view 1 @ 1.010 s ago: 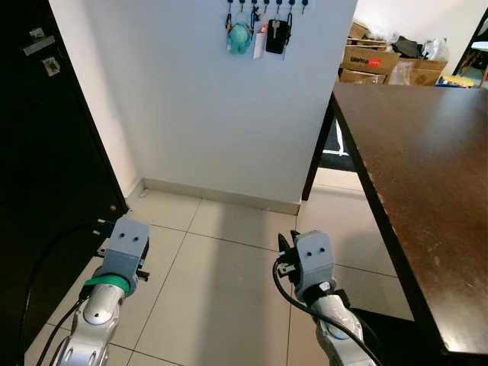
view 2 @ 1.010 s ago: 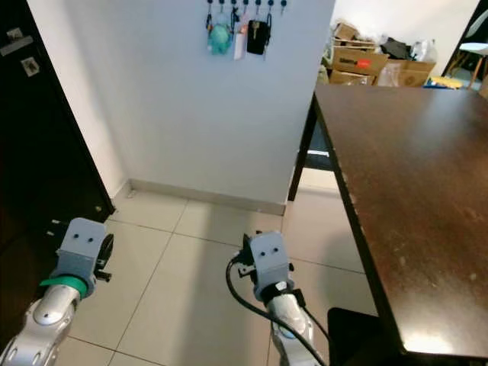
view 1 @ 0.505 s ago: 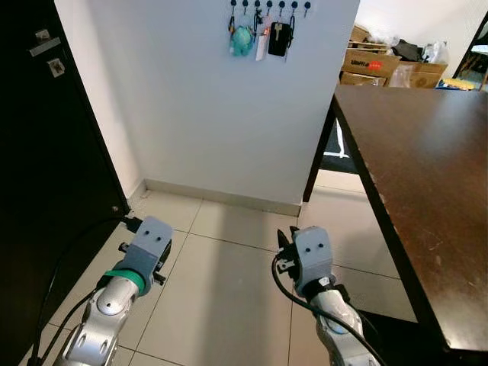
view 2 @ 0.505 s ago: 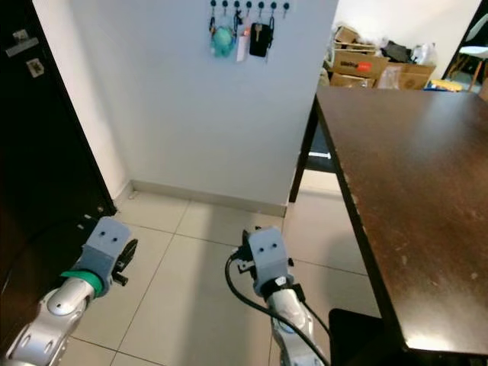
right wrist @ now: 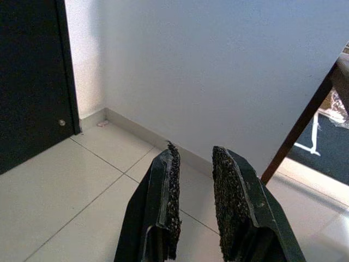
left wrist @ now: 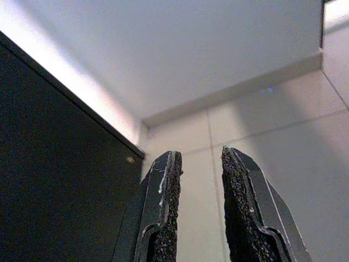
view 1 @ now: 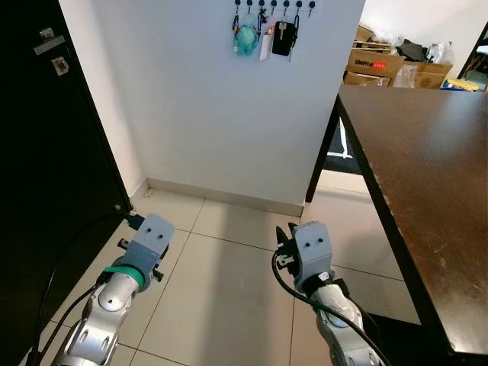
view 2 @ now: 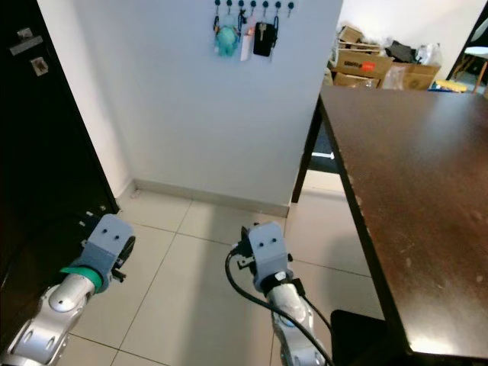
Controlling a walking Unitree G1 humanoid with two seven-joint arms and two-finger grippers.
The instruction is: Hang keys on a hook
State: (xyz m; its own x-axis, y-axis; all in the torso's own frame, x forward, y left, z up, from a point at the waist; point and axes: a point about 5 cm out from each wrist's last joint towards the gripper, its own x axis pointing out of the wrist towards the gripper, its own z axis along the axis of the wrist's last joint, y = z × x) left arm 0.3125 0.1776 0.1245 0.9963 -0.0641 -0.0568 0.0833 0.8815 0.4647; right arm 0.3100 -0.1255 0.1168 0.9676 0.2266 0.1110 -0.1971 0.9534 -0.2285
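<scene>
Overhead, perhaps seven hooks (view 1: pixel 273 4); three keys (view 1: pixel 263 34) hanging.

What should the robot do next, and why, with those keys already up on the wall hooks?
Probably lower both arms and step back. The keys already hang on the hook rack high on the white wall, beside a teal charm. The left hand and right hand are low over the floor tiles, slightly open and holding nothing, so little seems left.

From our head, 2 eye views look forward and down at the wall (view 1: pixel 229 99); both wrist views look low along the floor (right wrist: pixel 82 180) toward its base.
</scene>
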